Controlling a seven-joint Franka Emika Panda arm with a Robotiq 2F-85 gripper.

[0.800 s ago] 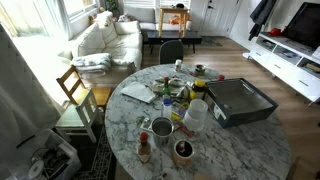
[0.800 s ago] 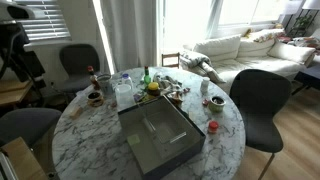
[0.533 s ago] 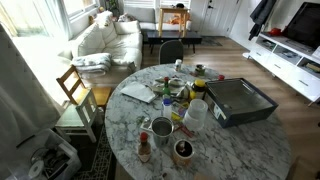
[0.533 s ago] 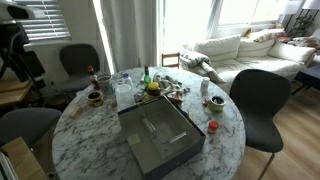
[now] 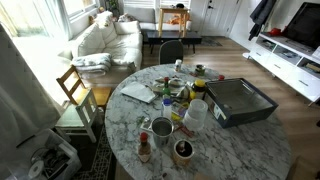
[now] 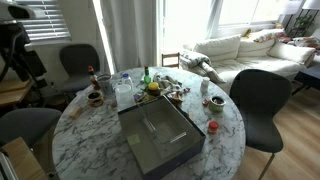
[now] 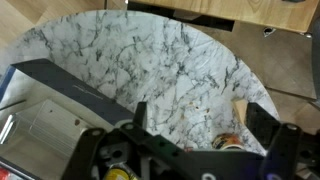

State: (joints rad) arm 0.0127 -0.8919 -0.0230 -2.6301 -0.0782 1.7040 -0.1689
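Marble table (image 7: 190, 55) fills the wrist view, where the gripper (image 7: 198, 112) hangs above the stone, jaws spread wide and holding nothing. Just beside it lies a dark grey tray (image 7: 55, 85), seen amid clutter in an exterior view (image 5: 240, 100).

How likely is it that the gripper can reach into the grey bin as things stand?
Probably yes. In the wrist view the gripper hangs open above the marble table, and the grey bin lies close beside it, its top open. A small pot and a light wooden block show between the jaws on the marble.
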